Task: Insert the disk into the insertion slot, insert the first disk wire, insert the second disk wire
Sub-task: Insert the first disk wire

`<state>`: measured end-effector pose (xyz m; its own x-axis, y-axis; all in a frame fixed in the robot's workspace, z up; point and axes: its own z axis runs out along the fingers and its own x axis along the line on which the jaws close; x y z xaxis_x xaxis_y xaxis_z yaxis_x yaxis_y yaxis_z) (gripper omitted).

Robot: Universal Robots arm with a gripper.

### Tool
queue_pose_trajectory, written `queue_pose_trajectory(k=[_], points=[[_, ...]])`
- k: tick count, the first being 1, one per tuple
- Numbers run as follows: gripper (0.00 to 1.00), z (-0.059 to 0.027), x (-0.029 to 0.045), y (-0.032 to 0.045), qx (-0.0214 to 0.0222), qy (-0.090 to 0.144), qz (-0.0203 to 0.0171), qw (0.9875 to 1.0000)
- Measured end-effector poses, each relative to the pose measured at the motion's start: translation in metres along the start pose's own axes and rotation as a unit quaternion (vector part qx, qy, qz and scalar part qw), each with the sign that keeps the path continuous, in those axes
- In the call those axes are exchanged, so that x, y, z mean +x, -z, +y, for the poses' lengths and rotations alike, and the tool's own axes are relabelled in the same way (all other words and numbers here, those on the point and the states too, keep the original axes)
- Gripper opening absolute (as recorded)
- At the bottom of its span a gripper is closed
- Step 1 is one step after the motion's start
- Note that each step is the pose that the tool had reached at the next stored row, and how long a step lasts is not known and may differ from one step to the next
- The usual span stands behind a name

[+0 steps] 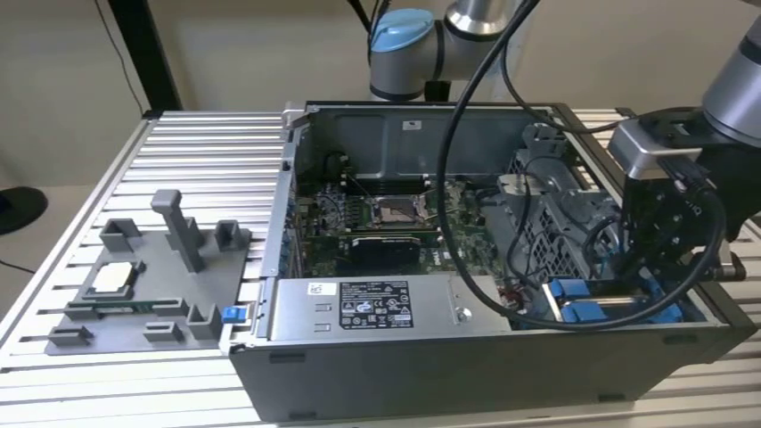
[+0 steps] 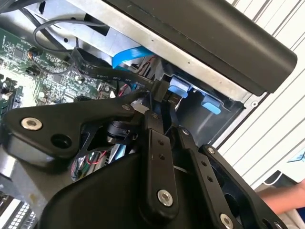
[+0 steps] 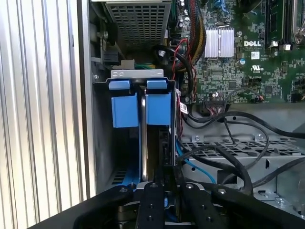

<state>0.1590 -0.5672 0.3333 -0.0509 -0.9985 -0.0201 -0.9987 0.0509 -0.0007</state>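
Observation:
The disk (image 3: 143, 136) sits on edge in the insertion slot (image 3: 102, 143) at the case's front corner, on the exterior view's right. A thin silver edge of the disk shows between the two blue bracket tabs (image 3: 157, 102). My gripper (image 2: 162, 98) hangs low over this bay, its fingers (image 2: 155, 143) drawn together on the black plug of a flat black disk wire (image 2: 95, 67). That wire loops away over the motherboard. In the exterior view the gripper (image 1: 633, 278) reaches down beside the blue tabs (image 1: 571, 290). A blue wire (image 3: 195, 167) runs next to the bay.
The open computer case (image 1: 476, 366) lies on a slatted metal table (image 1: 202, 143). A grey power-supply box (image 1: 369, 308) sits along the front wall, with the motherboard (image 1: 380, 223) behind it. A perforated cage (image 3: 138, 19) and loose black cables (image 3: 238, 157) crowd the bay. A grey fixture (image 1: 155, 285) stands on the exterior view's left.

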Motion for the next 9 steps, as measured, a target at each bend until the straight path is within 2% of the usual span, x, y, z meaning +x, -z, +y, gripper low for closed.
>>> queue_pose_trajectory(k=[5, 9], points=[[0.0, 0.0003, 0.0001, -0.0006, -0.0005, 0.0, -0.0013, 1.0], [0.0, 0.0001, -0.0003, 0.0171, -0.0004, 0.0, -0.0008, 1.0]])
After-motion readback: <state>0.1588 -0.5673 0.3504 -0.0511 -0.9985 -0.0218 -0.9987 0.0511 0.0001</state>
